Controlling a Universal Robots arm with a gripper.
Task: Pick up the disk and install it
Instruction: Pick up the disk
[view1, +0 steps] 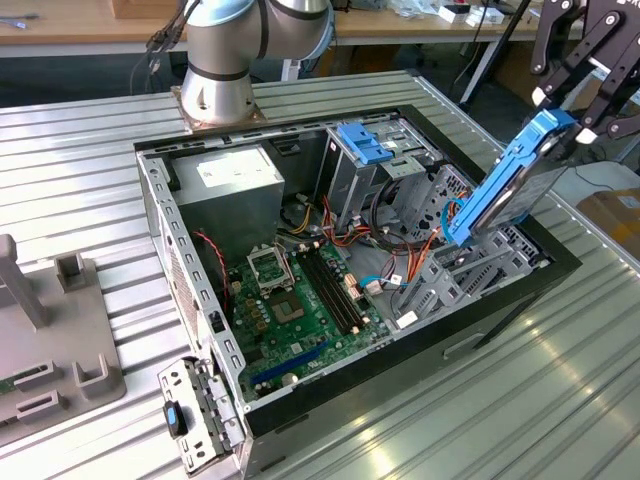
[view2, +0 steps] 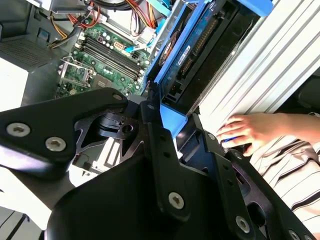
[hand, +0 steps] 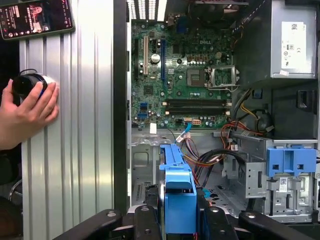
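**Tilted disk above the cage: jam and snag risk**

I have the jaws clenched on the upper end of the disk (view1: 505, 185). It hangs from them at a slant, with its lower corner just above the grey drive cage (view1: 470, 275) at the rim of the open computer case (view1: 150, 200). It is in the air and not seated in anything.

My main worry is the angle. With the disk tilted like this, I judge its blue carrier rail could catch on the cage edge instead of sliding in. Any push would then wedge it or lever it round in the jaws, since they grip one end only.

Beneath the jaws, orange and red cables (hand: 215, 156) lie beside the cage. A low corner could hook them or pinch one against the metal.

Off to the side of the jaws, outside the case, a person's hand (hand: 25, 112) rests on a small dark round object (hand: 27, 84) on the ribbed worktop (hand: 75, 150). I judge that a wide swing of the arm could bring it too close to that hand
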